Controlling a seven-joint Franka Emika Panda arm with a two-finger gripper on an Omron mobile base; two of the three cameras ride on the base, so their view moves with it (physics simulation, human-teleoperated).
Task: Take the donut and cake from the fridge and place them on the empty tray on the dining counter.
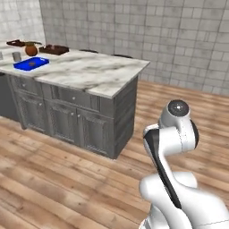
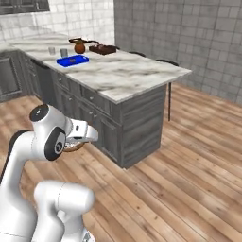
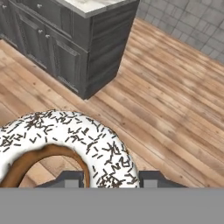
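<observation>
On the far left end of the dining counter [image 2: 142, 75]: blue tray [image 2: 73, 60], two grey cups [image 2: 64, 52], round brown pot [image 2: 79, 47], dark reddish-brown tray [image 2: 103, 48]. Right of these, bare marble top over dark grey cabinets. Foreground, above wood floor: gripper [image 3: 109, 177], fingers closed on the donut [image 3: 65, 144], white glaze with dark sprinkles, tan inner ring.

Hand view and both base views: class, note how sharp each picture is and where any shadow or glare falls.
Hand view: the donut looms large and cropped, sprinkles crisp, on the tool; no glare. Left base view: flat even light, soft blur on the dining counter. Right base view: the counter's side panel is darker, no cast shadows on the floor.
</observation>
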